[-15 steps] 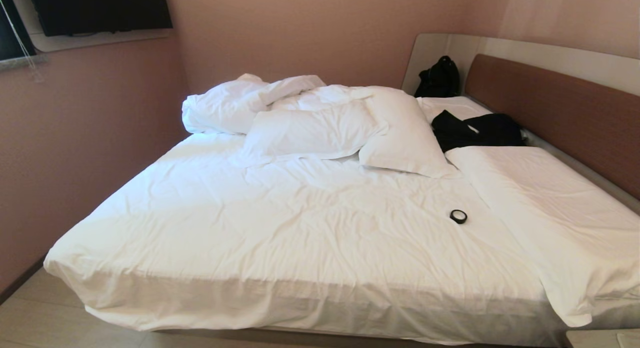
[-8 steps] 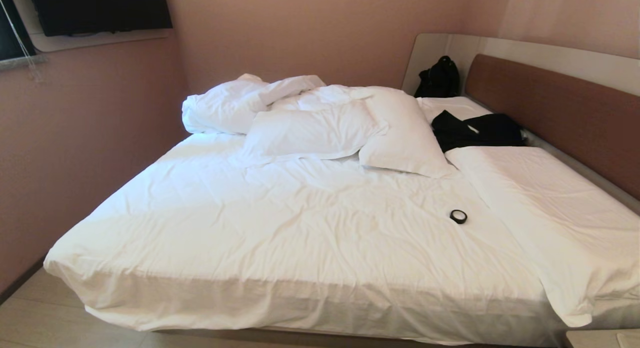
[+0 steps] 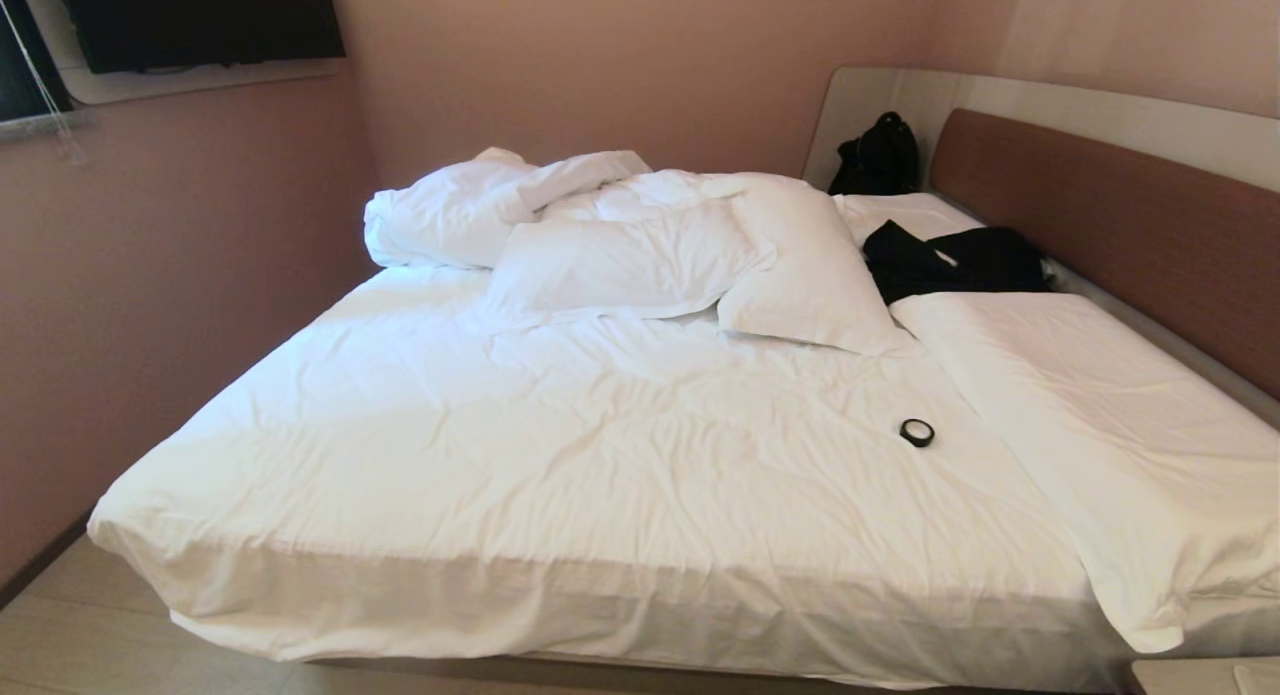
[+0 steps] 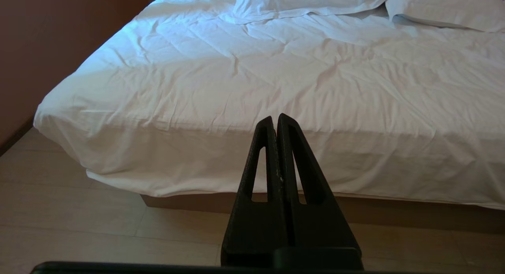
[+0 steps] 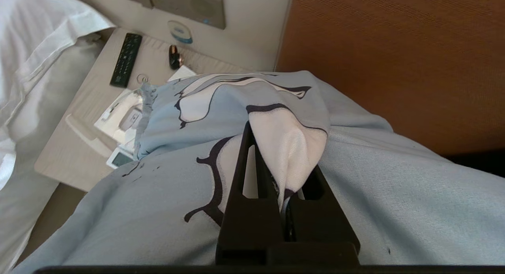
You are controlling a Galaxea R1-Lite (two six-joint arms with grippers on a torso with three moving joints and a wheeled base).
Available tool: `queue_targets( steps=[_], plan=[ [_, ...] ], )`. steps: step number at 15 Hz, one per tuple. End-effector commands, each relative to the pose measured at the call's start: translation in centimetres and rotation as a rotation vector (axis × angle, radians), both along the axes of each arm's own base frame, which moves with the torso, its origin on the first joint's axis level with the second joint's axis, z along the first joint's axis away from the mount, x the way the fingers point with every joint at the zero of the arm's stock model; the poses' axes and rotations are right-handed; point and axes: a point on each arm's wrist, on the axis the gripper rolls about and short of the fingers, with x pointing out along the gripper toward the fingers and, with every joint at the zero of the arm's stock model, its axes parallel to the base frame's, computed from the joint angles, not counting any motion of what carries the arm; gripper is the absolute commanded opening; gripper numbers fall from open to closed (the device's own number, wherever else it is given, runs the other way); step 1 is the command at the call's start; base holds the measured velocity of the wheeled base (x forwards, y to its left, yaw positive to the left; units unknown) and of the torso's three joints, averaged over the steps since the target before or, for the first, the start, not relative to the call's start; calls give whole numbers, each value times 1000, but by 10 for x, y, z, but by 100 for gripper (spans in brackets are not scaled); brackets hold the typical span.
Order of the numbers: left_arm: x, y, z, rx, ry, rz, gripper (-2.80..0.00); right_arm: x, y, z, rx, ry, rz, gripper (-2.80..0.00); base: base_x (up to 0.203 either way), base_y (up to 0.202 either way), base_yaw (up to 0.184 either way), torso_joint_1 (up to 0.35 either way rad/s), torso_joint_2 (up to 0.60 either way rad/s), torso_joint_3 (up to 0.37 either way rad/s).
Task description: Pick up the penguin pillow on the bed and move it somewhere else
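Meanwhile the right claw [image 5: 282, 163] is clamped on a fold of the penguin pillow [image 5: 375, 195] beside the nightstand [image 5: 79, 124]; the left claw [image 4: 275, 126], fingers pressed together and empty, faces the bed [image 4: 276, 81].

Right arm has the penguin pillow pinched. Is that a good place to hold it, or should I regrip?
The right gripper is shut on a bunched fold of the pillow cover. Soft fabric gathers well there, so it looks workable. For a regrip, come from above onto a corner or seam.

My right hand [image 5: 282, 175] is clamped on a fold of pale blue-grey penguin pillow [image 5: 197, 155]; my left hand [image 4: 276, 122] hangs parked, fingers pressed together.
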Motion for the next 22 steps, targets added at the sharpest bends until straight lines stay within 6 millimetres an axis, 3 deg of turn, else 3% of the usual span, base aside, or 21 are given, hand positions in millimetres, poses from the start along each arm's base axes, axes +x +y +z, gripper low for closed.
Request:
queue_targets(
  steps=[1,7,14,22],
  plan=[
    [0,0,0,0,0,0,-280,-16,-9,-4,-46,29,-6,-280,0,0,0,0,0,0],
    [0,0,-1,0,2,0,-280,-44,-29,-31,-51,57,-17,-280,0,0,0,0,0,0],
    [0,0,0,0,0,0,-280,-68,-55,-111,171,60,-27,-280,0,0,0,0,0,0],
    [0,0,0,0,0,1,-280,-57,-39,-210,463,4,90,-280,0,0,0,0,0,0]
  ],
)
